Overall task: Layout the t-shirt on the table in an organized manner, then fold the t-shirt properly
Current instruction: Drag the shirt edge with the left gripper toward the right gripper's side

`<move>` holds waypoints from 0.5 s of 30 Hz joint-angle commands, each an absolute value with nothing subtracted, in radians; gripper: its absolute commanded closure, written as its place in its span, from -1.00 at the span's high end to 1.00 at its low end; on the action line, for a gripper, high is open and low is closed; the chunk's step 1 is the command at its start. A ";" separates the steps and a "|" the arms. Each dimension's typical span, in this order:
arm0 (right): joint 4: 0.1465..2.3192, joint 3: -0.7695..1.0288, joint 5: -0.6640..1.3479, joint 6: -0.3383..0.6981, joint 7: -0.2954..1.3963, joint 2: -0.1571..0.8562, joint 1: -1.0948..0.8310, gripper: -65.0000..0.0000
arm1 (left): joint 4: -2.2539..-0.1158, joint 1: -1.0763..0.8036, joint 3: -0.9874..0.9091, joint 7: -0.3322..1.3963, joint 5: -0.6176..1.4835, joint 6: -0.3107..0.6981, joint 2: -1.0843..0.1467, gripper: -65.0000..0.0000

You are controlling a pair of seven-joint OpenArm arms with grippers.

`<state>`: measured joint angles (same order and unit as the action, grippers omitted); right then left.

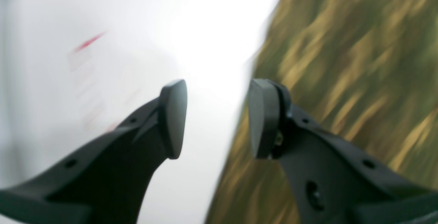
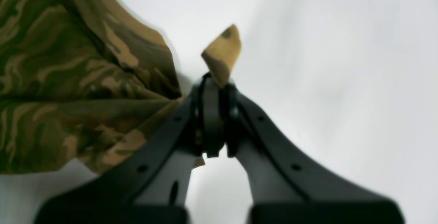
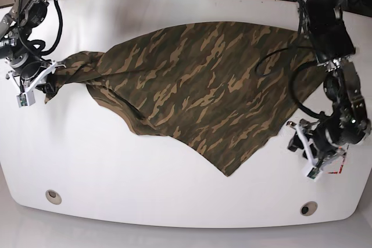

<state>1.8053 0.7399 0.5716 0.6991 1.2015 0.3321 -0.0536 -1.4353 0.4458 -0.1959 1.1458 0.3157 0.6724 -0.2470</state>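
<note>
Pinching a corner of the limp, light t-shirt [image 3: 197,85], the right gripper [image 2: 216,80] is clamped tight; the left gripper [image 1: 217,118] gapes empty beside its hem, the natural place to grab.

Lighting bright, even, overhead: glare whitens the table [image 1: 205,29] in the left wrist view, the t-shirt [image 1: 359,63] streaked by motion blur; right wrist view soft-focused, greyer; base view sharp, faint shadows, edges slightly bowed.

1. The t-shirt [image 3: 197,97] is lying spread across the white table [image 3: 116,161].
2. The right end effector [image 3: 46,82] is pinching its bunched edge.
3. The left end effector [image 3: 311,149] is hovering beside it, apparently holding nothing.
</note>
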 commanded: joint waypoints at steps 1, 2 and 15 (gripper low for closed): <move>1.824 0.745 0.581 0.698 1.181 0.352 -0.042 -1.00 | -1.336 0.509 -0.168 1.063 0.323 0.648 -0.257 -0.16; 1.824 0.745 0.581 0.698 1.181 0.352 -0.042 -1.00 | -1.283 0.527 -0.153 1.027 0.323 0.636 -0.257 -0.16; 1.824 0.746 0.581 0.698 1.181 0.352 -0.044 -1.00 | -0.888 0.642 -0.035 0.762 0.308 0.593 -0.257 0.05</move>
